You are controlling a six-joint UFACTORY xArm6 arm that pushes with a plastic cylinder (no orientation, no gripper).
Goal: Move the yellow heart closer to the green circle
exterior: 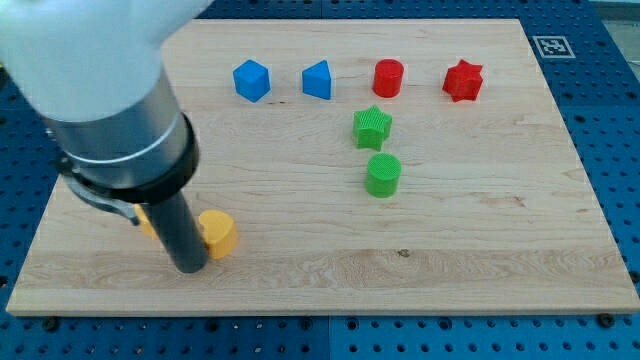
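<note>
Yellow heart [218,232] is sitting lower left on the surface [480,240], touching my tip [189,268] on its left; handless, grasping nothing, I am needing a steady rightward, slightly upward push toward the green circle [383,175].

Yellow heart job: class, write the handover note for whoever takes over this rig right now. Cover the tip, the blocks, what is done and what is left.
My tip is down on the board, touching the left side of the yellow heart. Another yellow piece peeks out behind the rod; its shape is hidden.
The green circle stands right of centre, just below the green star.
Done: tip placed beside the heart.
Left: the heart is still far to the left of the circle; push it rightward and slightly toward the view's top.
</note>
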